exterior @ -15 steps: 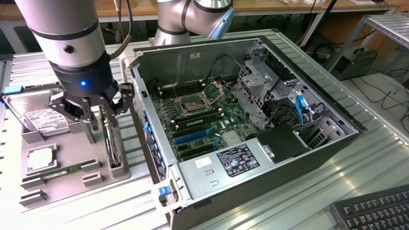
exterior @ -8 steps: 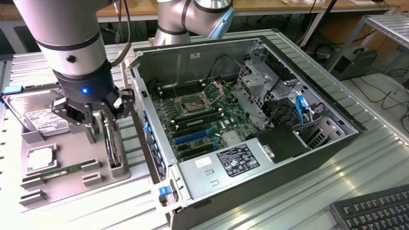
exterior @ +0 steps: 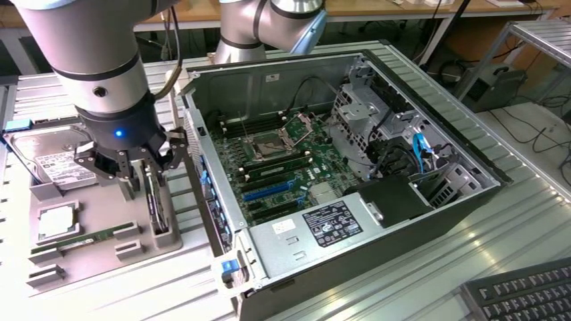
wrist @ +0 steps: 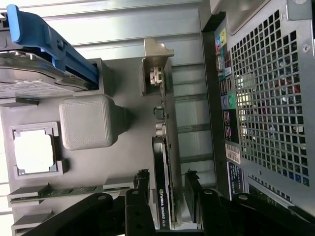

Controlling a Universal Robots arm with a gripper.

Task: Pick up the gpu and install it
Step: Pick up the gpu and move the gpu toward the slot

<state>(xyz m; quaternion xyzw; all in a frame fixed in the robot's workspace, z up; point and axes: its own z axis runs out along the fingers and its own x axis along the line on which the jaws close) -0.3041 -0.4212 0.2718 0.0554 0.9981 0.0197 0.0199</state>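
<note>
Grey moulded parts tray [exterior: 98,257] on a slatted metal table [exterior: 402,287], at the exterior view's left. At the tray's upper-left corner in the exterior view lies a boxy silver hard drive with a white label [exterior: 55,162]. The wrist view adds a blue plastic rail [wrist: 49,42] along the drive's side. Nearer the tray's lower-left corner sits a square silver processor chip [exterior: 57,223] in its recess, then a narrow green memory stick [exterior: 85,239] lying in a slot. Along the tray's edge toward the exterior view's right is the gpu [exterior: 159,204], a flat green circuit card with a black cooler, standing on its long edge in a slot. The wrist view shows white lettering on the cooler's rim. A black two-finger gripper [exterior: 147,172] on the grey robot arm [exterior: 89,60] hangs low over the card. The wrist view shows its fingers [wrist: 141,183] spread, one on each side of the card. A strip of tray is visible between the card and one finger, and nothing is held. Just beside the tray, toward the exterior view's right, an open black-and-silver computer case [exterior: 357,264] lies on its side with its green motherboard [exterior: 277,160] exposed. One wall of the case stands close to the card's slot. The wrist view shows the case's perforated rear panel [wrist: 266,98]. At the table's lower-right corner is a black keyboard [exterior: 522,294].
</note>
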